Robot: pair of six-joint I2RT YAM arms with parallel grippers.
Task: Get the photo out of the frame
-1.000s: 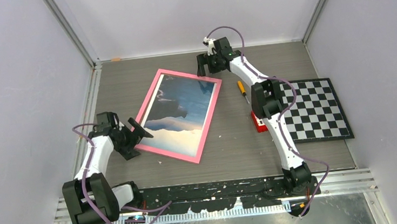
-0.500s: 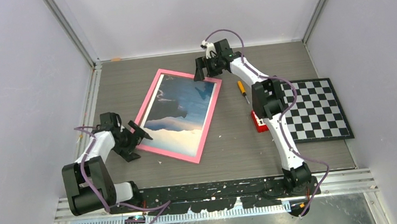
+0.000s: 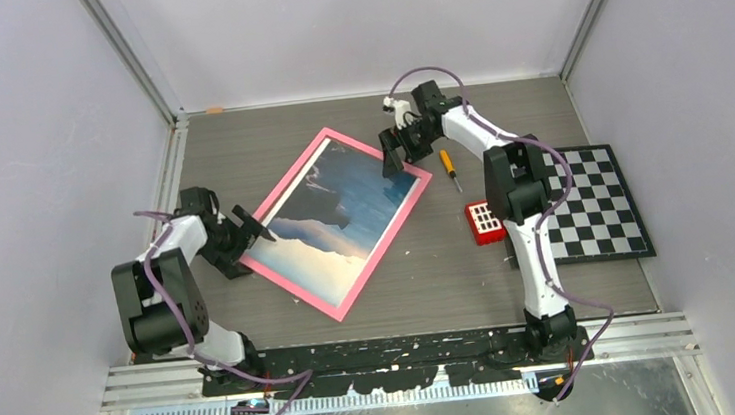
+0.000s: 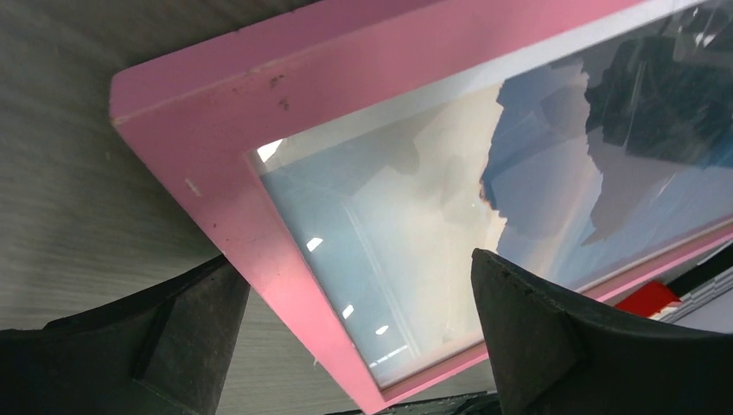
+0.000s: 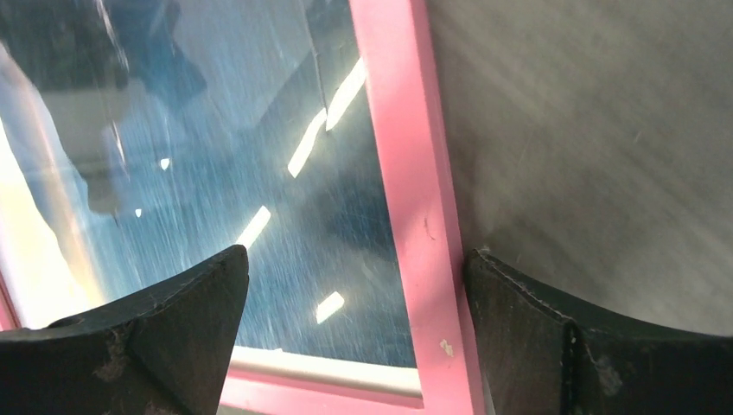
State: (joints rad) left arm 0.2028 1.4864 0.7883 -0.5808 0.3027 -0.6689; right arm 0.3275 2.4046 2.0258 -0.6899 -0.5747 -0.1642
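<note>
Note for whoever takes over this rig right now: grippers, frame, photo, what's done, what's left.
Left gripper: open, straddling the near-left edge of the frame.
Right gripper: open, straddling its far-right edge.
Frame: face up on the table, with the photo inside it.
Done: nothing removed yet.
Left: probably turn the frame over, open its back, take the photo out.

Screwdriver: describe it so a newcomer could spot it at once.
Start at the checkerboard on the right and look left towards the pink frame. Between them lies the screwdriver, the only thin tool, orange-handled, farther back than the red box.
</note>
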